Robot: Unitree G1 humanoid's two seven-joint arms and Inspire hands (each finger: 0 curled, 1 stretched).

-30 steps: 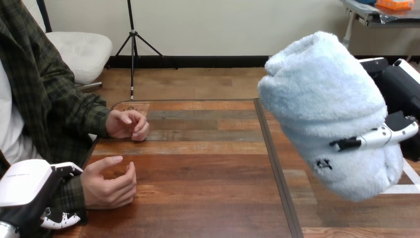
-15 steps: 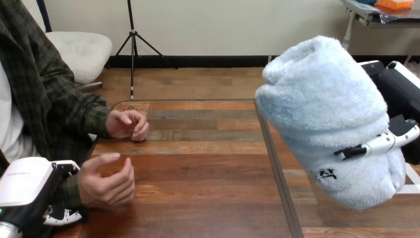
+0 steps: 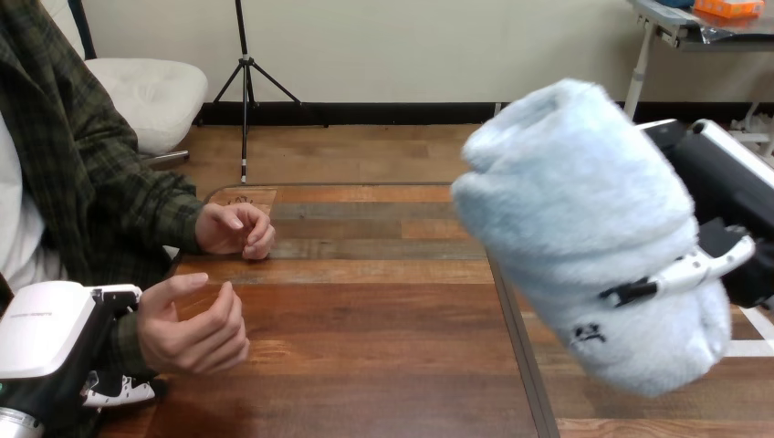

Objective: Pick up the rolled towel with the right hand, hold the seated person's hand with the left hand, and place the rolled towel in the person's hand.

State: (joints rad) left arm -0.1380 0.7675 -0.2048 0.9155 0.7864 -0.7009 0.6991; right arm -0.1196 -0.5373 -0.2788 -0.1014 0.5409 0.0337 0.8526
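Towel handover, partway through. I am gripping the rolled towel (image 3: 584, 228), pale blue and fluffy, in my right hand (image 3: 721, 173). One of my fingers (image 3: 685, 269) is wrapping across its lower front. The roll is tilting, with its upper end leaning toward the left. It is hanging in the air at the right side of the view, clear of the table and well apart from the person.

At the lower left, my left hand (image 3: 41, 328) is closing on the wrist (image 3: 123, 347) of the person's nearer hand (image 3: 192, 328). I am curling one finger beneath the sleeve while another part of my hand is pressing on top. That hand is turning its palm sideways, with fingers loosely bent and no towel in it.

As I judge it, the pickup is done and the hold on the person is in place. What is left is carrying the towel leftward across the table, lowering it into the waiting palm and letting go.

The table (image 3: 383, 310) is showing warm brown wooden planks running side to side. A dark seam (image 3: 511, 301) is crossing it from far to near, below the towel. The person's farther hand (image 3: 235, 228) is resting on the wood as a loose fist, near the left edge.
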